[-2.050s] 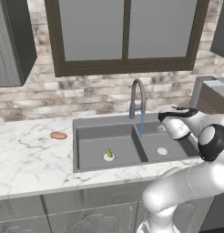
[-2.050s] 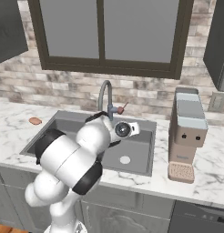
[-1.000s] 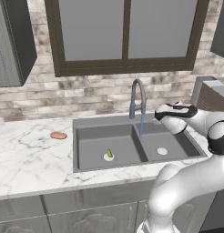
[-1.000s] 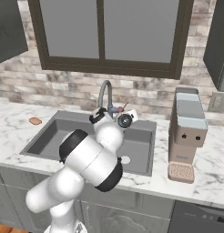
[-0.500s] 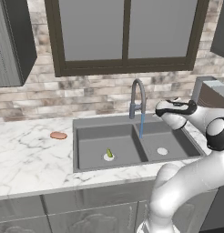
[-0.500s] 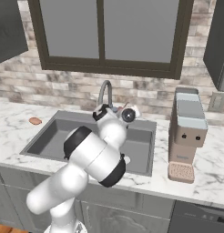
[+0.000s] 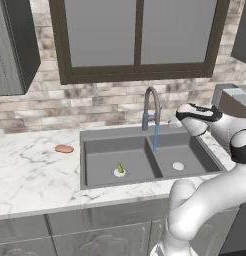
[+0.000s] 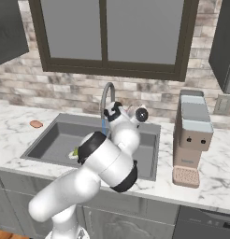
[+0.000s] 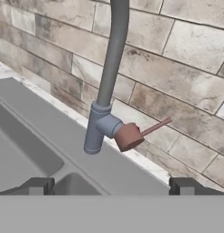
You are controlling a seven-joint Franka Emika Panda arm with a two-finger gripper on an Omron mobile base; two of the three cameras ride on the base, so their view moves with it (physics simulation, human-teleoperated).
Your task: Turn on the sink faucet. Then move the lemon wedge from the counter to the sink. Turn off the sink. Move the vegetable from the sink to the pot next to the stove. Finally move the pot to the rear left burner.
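While water runs, sink faucet (image 9: 109, 68) top cropped.

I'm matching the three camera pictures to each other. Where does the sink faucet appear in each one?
Left base view: the sink faucet stands at centre, behind the divider of the sink.
Right base view: it rises left of centre, its lower part behind the arm.
Hand view: its stem runs up the middle.
Shared landmark: the brick wall behind it.

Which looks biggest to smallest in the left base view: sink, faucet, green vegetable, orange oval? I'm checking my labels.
1. The sink, by far the widest.
2. The sink faucet, tall but thin.
3. The orange oval on the counter.
4. The green vegetable in the left basin, slightly smaller than the oval; both are tiny, so that order is unsure.
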